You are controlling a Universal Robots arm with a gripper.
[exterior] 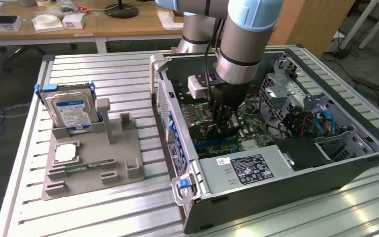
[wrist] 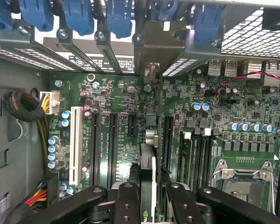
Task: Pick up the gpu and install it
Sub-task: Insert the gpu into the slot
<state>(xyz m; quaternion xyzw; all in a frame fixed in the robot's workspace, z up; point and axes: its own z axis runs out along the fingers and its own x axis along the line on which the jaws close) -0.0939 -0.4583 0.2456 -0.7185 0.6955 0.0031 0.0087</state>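
Note:
The gpu [wrist: 148,179] appears edge-on in the wrist view, a thin dark card standing upright over the green motherboard [wrist: 116,93] between the long black slots. Its silver end bracket [wrist: 151,72] reaches the case's rear slot openings. My gripper [wrist: 149,207] is shut on the card, with a black finger [wrist: 126,200] on either side of it. In the exterior view the gripper [exterior: 224,126] is deep inside the open computer case [exterior: 347,163], low over the board, holding the dark gpu [exterior: 217,134]. I cannot tell whether the card sits fully in its slot.
A grey fixture [exterior: 120,158] at the exterior view's left holds a hard drive [exterior: 74,106], a processor [exterior: 66,152] and a memory stick [exterior: 84,167]. Inside the case lie the power supply [exterior: 248,168], blue cables [exterior: 324,121], a white slot [wrist: 75,144] and the processor socket [wrist: 245,179].

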